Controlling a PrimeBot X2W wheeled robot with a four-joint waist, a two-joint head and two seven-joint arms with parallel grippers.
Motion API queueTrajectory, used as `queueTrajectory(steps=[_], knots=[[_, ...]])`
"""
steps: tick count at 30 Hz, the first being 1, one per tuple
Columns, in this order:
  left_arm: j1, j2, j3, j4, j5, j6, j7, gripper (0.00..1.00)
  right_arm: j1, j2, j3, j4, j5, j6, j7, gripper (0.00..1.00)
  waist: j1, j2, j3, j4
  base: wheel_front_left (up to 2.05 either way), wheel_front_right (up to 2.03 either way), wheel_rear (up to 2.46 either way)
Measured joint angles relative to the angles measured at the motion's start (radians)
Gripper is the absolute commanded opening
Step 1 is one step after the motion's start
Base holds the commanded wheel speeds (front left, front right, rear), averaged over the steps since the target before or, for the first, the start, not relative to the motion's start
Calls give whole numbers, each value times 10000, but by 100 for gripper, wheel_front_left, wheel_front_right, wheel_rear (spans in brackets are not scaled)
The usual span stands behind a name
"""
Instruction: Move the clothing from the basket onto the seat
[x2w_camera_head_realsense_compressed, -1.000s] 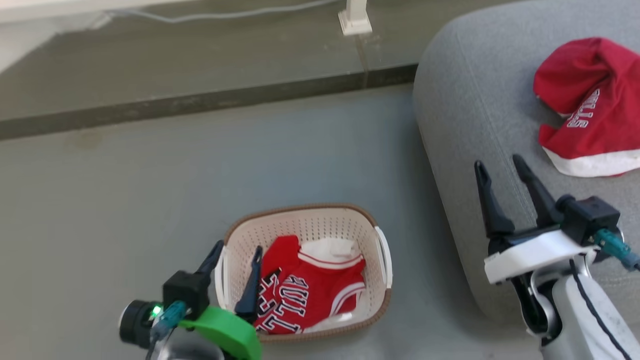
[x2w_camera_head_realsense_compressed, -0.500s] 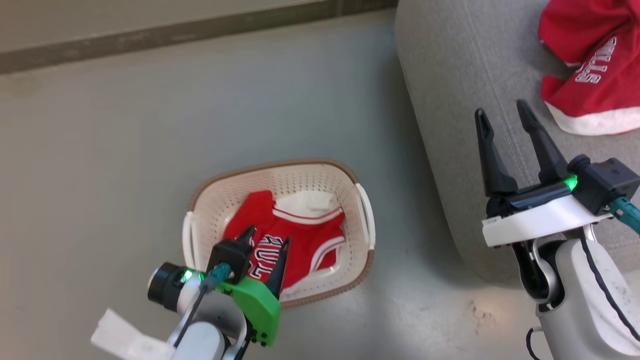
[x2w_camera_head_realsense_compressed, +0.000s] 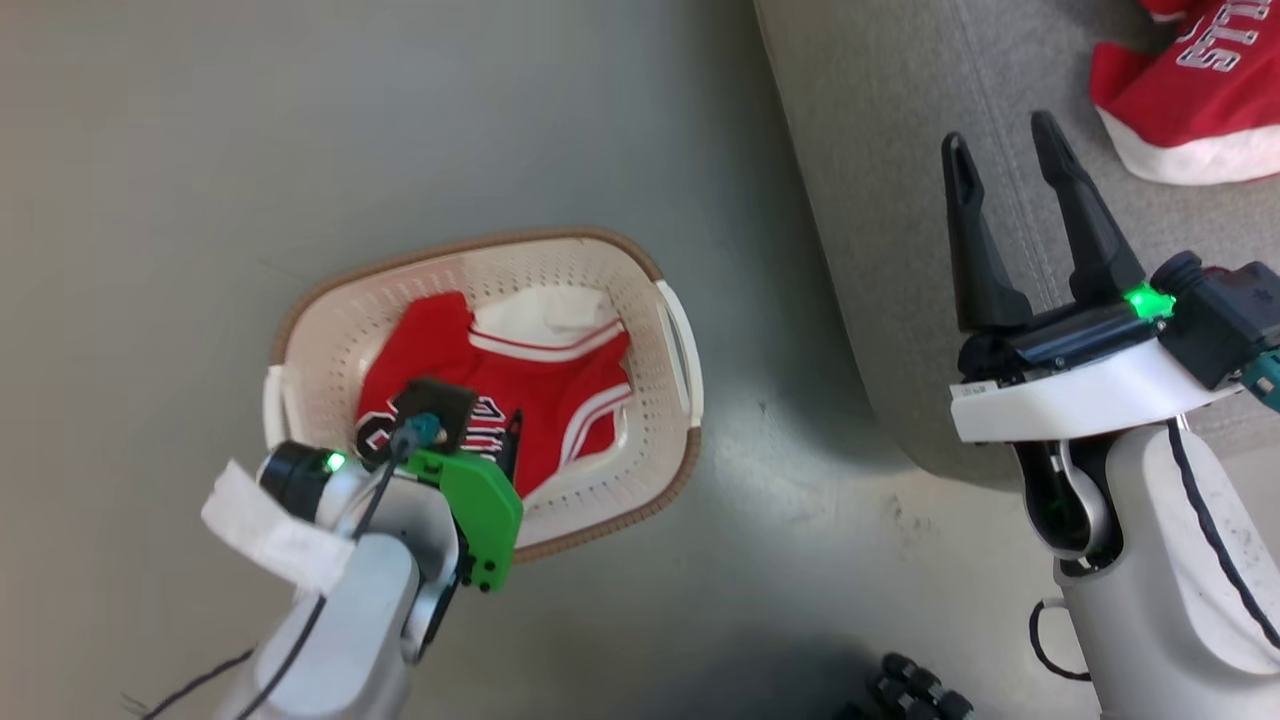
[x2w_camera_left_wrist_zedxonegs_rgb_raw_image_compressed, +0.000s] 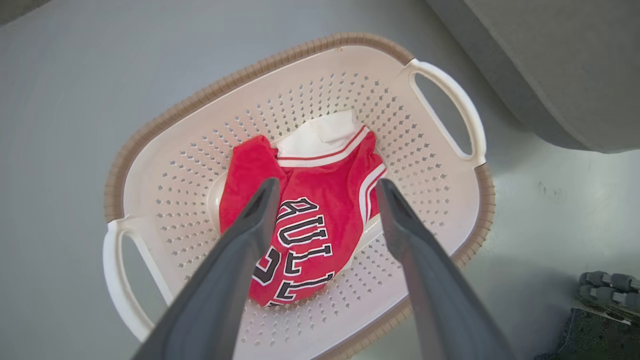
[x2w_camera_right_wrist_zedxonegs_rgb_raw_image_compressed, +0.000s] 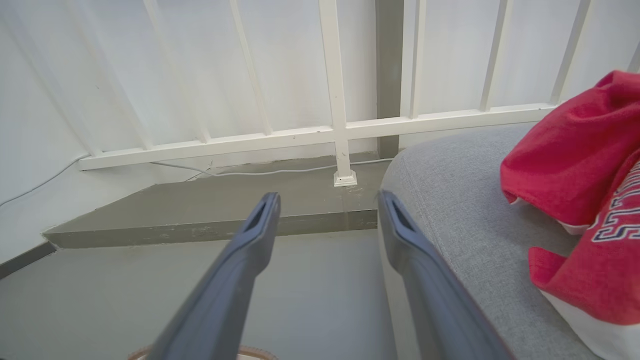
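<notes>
The left hand (x2w_camera_left_wrist_zedxonegs_rgb_raw_image_compressed: 327, 186) is spread wide above the red jersey (x2w_camera_left_wrist_zedxonegs_rgb_raw_image_compressed: 320, 220) at frame centre, so a shallow pinch may slip off, a deep one may lift the light basket (x2w_camera_left_wrist_zedxonegs_rgb_raw_image_compressed: 210, 95).

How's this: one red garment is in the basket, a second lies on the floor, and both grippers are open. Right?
Not quite. The second garment lies on the seat, not the floor, as the head view shows. The first garment is in the basket, and the left gripper and right gripper are open.
</notes>
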Motion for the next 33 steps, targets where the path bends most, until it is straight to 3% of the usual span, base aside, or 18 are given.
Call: queueTrajectory(steps=[13,23,33], knots=[[-2063,-92,56,2178,462,-13,752,100,-805,222,171,-349,322,15,-207,100,1,0,2028,-659,0,0,0],[-2890,479,324,3446,596,-12,853,100,-1225,345,374,-290,489,92,-311,100,0,0,3224,-1130,0,0,0],[-3525,608,635,4441,581,15,765,100,-1275,380,393,-253,520,105,-416,100,-1,0,3922,-1570,0,0,0]])
